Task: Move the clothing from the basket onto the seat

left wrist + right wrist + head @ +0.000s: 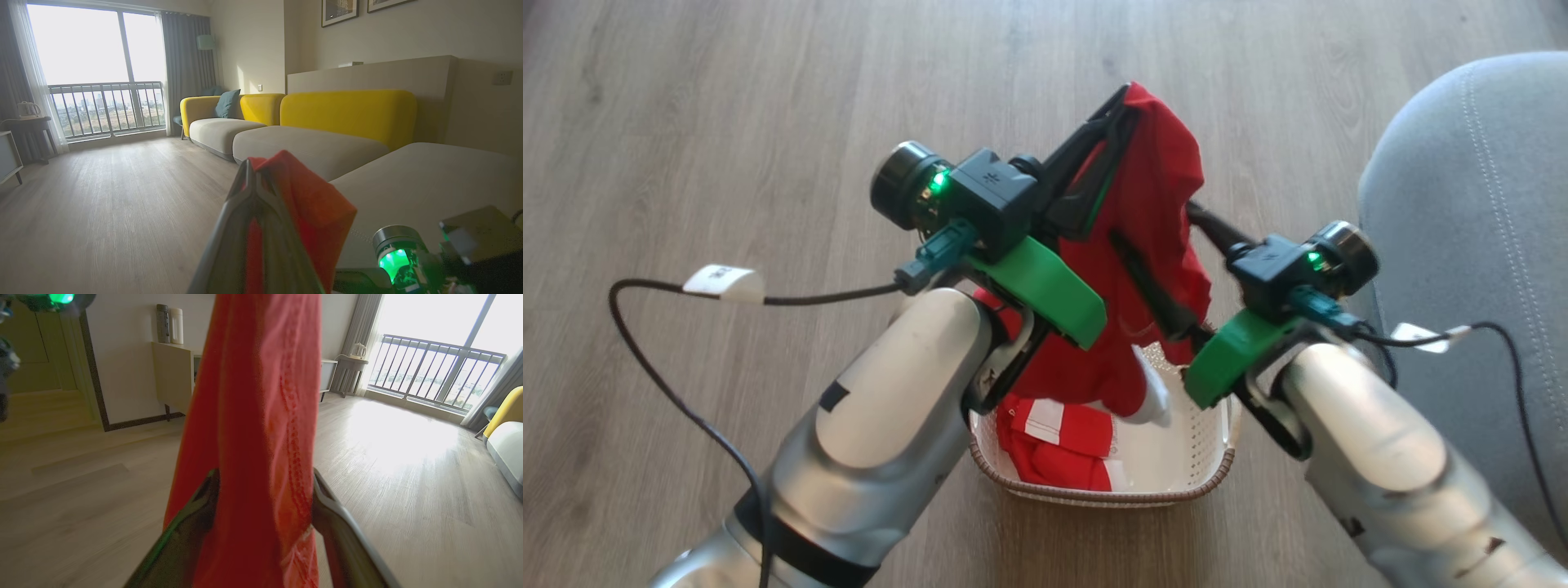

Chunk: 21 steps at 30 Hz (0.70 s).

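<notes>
Red against the wooden floor [727, 122], a plain garment [1164, 175] is held up over the basket [1205, 457], clenched at its top in the left gripper [1121, 96], whose fingers are pressed together on the fabric. Its lower end is draped down to the basket's mouth. The right gripper [1153, 222] is spread wide, the hanging cloth passed between its two fingers but not pinched. A banded garment [1054, 441], red and white, is seen lying in the near left of the basket. The grey seat [1462, 204] is set just to the right. Passing the garment from the left gripper to the right is judged to be the step in hand: the hem is best raised fully over the rim before any swing rightward, the right fingers closed on the cloth before the left ones open, and the load let go only once well over the seat.
</notes>
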{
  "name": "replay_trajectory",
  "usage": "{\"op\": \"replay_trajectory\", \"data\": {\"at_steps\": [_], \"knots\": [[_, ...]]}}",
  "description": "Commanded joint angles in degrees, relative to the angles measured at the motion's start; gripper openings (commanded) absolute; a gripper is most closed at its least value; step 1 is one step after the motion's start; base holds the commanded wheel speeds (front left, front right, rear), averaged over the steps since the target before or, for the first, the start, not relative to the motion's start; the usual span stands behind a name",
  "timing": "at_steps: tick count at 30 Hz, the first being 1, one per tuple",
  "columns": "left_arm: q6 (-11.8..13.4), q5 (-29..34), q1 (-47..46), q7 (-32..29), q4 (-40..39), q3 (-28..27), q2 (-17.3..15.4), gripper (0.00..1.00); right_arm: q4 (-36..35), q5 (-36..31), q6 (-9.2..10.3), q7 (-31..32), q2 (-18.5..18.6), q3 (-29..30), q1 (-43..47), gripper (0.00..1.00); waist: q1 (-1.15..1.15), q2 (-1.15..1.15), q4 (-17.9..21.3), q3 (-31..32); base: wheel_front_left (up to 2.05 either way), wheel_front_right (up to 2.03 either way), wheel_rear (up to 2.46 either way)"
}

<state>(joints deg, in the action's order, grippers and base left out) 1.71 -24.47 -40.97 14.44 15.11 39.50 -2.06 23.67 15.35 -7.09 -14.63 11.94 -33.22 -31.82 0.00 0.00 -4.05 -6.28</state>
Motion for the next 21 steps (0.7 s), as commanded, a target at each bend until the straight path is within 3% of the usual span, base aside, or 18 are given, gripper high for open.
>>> {"op": "replay_trajectory", "data": {"at_steps": [1, 7, 8, 9, 10, 18, 19, 20, 21], "knots": [[0.30, -0.39, -3.20, 0.56, -2.22, -1.55, -0.82, 0.00, -0.79, -0.42, -0.40, -0.37, -1.30, -0.72, -2.09, 1.00, 0.00, 0.00, -0.32, 0.13, 0.00, 0.00, 0.00], [0.80, -1.68, -3.04, 0.56, -2.39, 0.68, -0.82, 0.00, 8.71, 0.65, -0.40, -0.37, -4.42, -3.67, -4.73, 1.00, 0.00, 0.00, -1.86, 0.17, 0.00, 0.00, 0.00], [0.87, -1.91, -2.96, 0.56, -2.41, 0.87, -0.82, 0.00, 9.56, 1.04, -0.40, -0.37, -4.63, -3.98, -5.08, 0.71, 0.00, 0.00, -2.01, 0.16, 0.00, 0.00, 0.00], [0.94, -2.08, -2.87, 0.56, -2.35, 1.06, -0.82, 0.00, 9.99, 1.67, -0.40, -0.37, -4.84, -3.92, -5.32, 0.08, 0.00, 0.00, -2.15, 0.12, 0.00, 0.00, 0.00], [0.99, -2.21, -2.79, 0.56, -2.29, 1.15, -0.82, 0.00, 9.93, 2.16, -0.40, -0.37, -4.98, -3.43, -5.49, 0.00, 0.00, 0.00, -2.23, 0.07, 0.00, 0.00, 0.00], [0.20, -1.12, -1.60, 0.56, -0.49, 0.19, -0.82, 0.00, 6.68, 2.55, -0.40, -0.37, -3.91, 0.08, -4.66, 0.00, 0.00, 0.00, -0.87, -0.85, 0.00, 0.00, 0.00], [-0.24, -1.20, -1.29, 0.56, -0.30, -0.06, -0.82, 0.62, 6.16, 2.65, -0.40, -0.37, -3.78, 0.62, -4.48, 0.00, 0.00, 0.00, -0.57, -0.99, 0.00, 0.00, 0.00], [-0.73, -0.92, -1.08, 0.56, 0.15, -0.23, -0.82, 1.00, 5.64, 2.78, -0.40, -0.37, -3.65, 1.10, -4.27, 0.00, 0.00, 0.00, -0.23, -1.15, 0.00, 0.00, 0.00], [-1.30, -0.73, -0.82, 0.56, 0.93, -0.36, -0.82, 1.00, 5.13, 2.85, -0.40, -0.37, -3.46, 1.55, -4.06, 0.00, 0.00, 0.00, 0.15, -1.33, 0.00, 0.00, 0.00]]}}
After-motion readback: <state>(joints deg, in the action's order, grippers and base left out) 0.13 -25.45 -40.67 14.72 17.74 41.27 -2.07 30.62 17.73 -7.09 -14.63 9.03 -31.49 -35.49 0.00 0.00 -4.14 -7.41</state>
